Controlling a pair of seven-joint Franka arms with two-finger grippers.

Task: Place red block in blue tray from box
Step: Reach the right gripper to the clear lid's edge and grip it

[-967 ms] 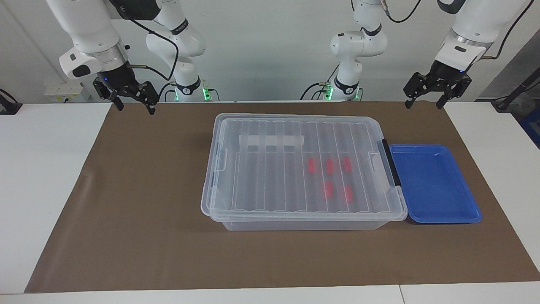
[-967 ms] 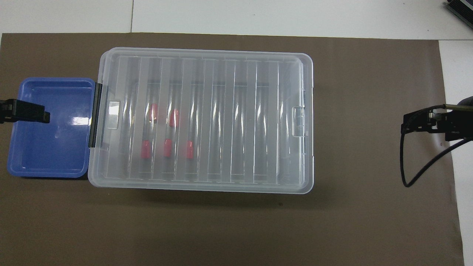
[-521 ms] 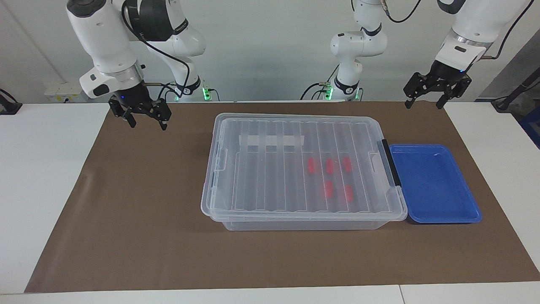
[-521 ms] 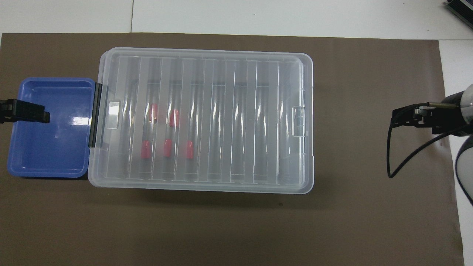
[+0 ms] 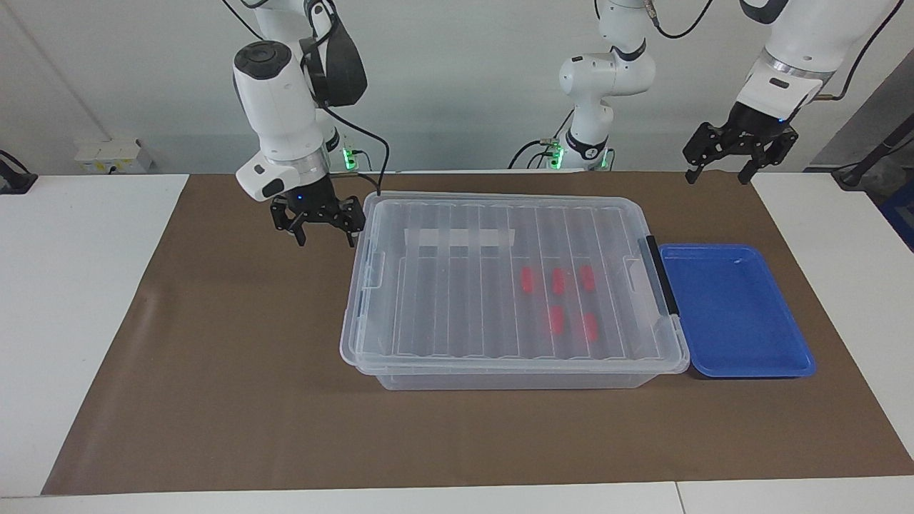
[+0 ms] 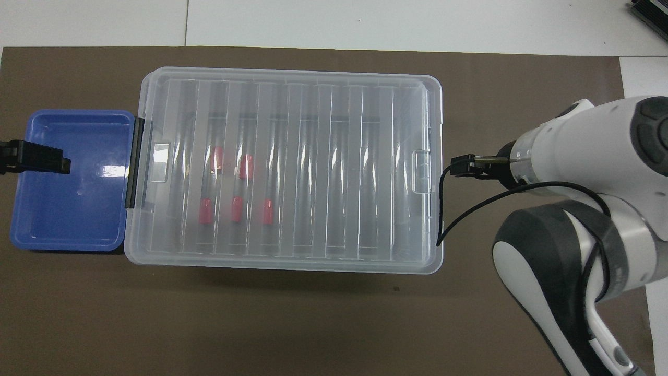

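The tabletop [image 5: 93,300] is white and carries a broad brown mat [image 5: 235,371], and on that mat sits the box [image 5: 514,285], a large clear bin that serves as the landmark here. Its ribbed transparent lid [image 6: 292,167] is on, with a whitish strip [image 5: 460,237] showing through toward the robots' edge and a black clip handle [image 5: 662,275] on the end toward the left arm. The blue tray [image 5: 735,310] lies just beside that handle end of the box, touching or nearly touching it, and holds nothing. The right arm [image 5: 278,114] comes down at the box's other end, and the right claw [image 5: 325,232] hangs just off that end of the box, high over the mat and well above the lid's rim, its fingers spread wide with nothing between them. The left claw [image 5: 717,173] waits in the air over the tray's end farther from the box, also wide open and empty. Inside the box, under the lid, five red blocks lie in the half nearer the handle: three in a row nearer the robots and two in a row farther from them. The red block [image 5: 527,280] at the inner end of the row of three is the one deepest into the box from the handle.
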